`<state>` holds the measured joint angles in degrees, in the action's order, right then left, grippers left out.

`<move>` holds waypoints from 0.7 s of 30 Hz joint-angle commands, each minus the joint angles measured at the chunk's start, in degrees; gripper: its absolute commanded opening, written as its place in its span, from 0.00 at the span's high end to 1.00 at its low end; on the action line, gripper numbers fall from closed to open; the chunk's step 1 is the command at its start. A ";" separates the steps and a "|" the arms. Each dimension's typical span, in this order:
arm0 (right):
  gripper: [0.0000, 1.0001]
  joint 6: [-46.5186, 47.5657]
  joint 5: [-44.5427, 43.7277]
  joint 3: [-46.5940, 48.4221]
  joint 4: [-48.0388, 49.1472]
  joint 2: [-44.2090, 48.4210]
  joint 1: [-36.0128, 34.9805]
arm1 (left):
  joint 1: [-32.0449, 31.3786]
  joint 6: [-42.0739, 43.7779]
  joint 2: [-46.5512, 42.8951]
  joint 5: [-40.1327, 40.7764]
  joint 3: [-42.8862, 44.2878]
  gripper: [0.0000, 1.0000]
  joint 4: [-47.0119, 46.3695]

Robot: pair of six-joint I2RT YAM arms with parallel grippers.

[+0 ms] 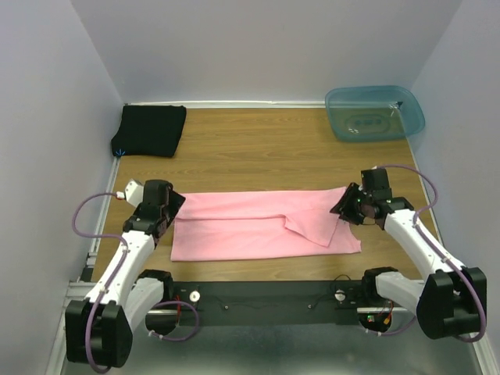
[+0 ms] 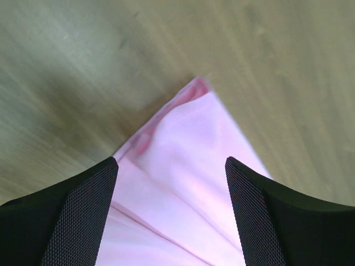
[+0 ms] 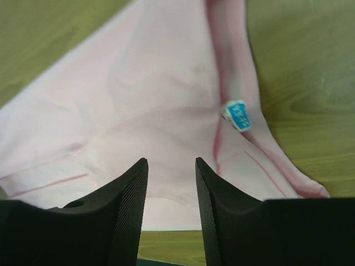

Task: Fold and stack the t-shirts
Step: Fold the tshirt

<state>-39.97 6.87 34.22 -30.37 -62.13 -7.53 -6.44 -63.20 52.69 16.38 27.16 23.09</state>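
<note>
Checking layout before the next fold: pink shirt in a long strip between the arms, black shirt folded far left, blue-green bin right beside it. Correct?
One thing is off: the blue-green bin sits in the far right corner, away from the black shirt, as the top external view shows. The pink shirt in a strip and the black shirt far left are right.

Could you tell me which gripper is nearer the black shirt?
Left. The left gripper is in front of the black shirt; the right gripper is far off, at the pink shirt's other end.
</note>
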 commanded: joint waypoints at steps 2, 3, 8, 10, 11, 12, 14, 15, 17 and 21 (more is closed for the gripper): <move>0.52 4.28 0.42 7.52 -2.06 0.17 -0.29 | 0.28 3.25 -4.70 5.32 9.21 0.17 10.21; 0.52 4.54 0.25 9.18 -1.97 -0.27 -0.29 | 0.20 4.21 -4.70 5.24 11.75 0.20 10.39; 0.54 4.63 2.69 10.78 0.91 -5.27 -0.29 | 0.02 9.50 -0.31 -2.75 12.92 0.32 1.09; 0.57 3.58 2.45 10.26 3.28 -7.56 -0.29 | 0.02 8.88 3.19 -4.51 11.43 0.38 -2.85; 0.59 3.23 0.96 10.08 4.08 -8.70 -0.29 | 0.02 8.01 4.17 -4.52 10.82 0.40 -3.83; 0.61 3.05 0.34 10.08 4.79 -9.49 -0.21 | 0.11 6.96 5.31 -4.69 9.25 0.48 -4.45; 0.62 2.88 -0.72 9.90 6.46 -12.12 -0.29 | 0.20 3.53 8.21 -4.78 6.18 0.54 -6.04; 0.62 2.96 -0.90 9.73 7.07 -13.10 -0.29 | 0.20 2.39 8.83 -5.04 6.15 0.55 -6.65; 0.62 2.96 -1.59 9.20 9.00 -15.03 -0.21 | 0.37 -0.24 9.89 -7.23 1.95 0.55 -9.89; 0.64 3.40 -4.41 7.71 10.94 -19.51 0.41 | 0.81 -4.47 10.07 -5.75 -3.86 0.57 -10.88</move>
<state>-36.58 6.74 43.72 -23.05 -78.30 -7.51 -6.35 -62.08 62.83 10.81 26.41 15.31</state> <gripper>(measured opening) 0.375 0.443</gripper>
